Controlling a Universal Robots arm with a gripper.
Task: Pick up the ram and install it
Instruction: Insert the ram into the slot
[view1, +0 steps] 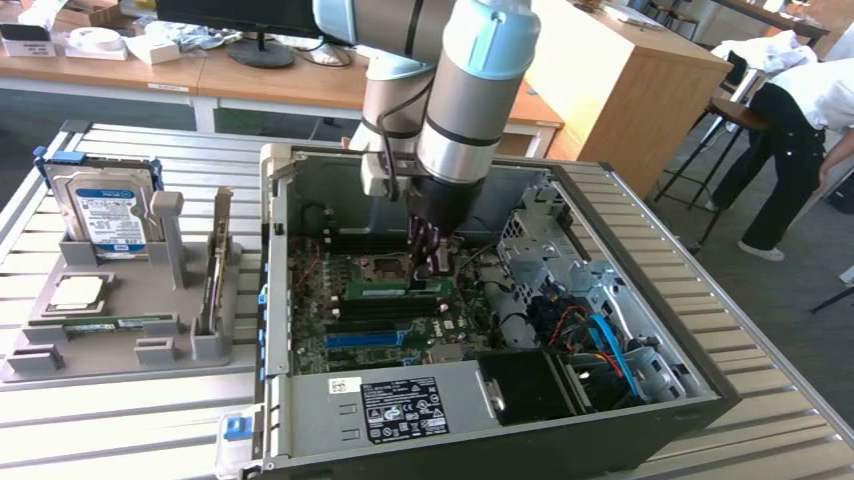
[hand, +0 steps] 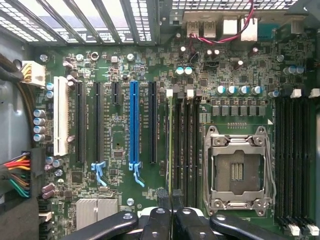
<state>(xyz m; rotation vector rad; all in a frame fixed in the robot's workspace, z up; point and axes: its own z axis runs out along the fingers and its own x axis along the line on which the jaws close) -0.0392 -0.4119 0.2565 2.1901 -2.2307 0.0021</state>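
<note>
The ram (hand: 170, 140) is a thin green stick seen edge-on, standing in a black memory slot beside the CPU socket (hand: 239, 170). In the exterior view the ram (view1: 394, 290) lies as a green strip across the motherboard inside the open computer case (view1: 278, 300). My gripper (hand: 170, 196) is shut, its two dark fingertips (hand: 162, 194) pinched together over the near end of the stick, whose edge runs in between them. From outside, the gripper (view1: 431, 265) reaches straight down into the case at the strip's end on the exterior view's right.
A blue slot strip (hand: 133, 125) and black card slots lie beside the memory slots. On the exterior view's left, a grey fixture (view1: 120, 335) holds a hard drive (view1: 110, 215) and a processor (view1: 78, 292). Cables (view1: 601, 340) fill the case's right side. A person (view1: 801, 130) stands far right.
</note>
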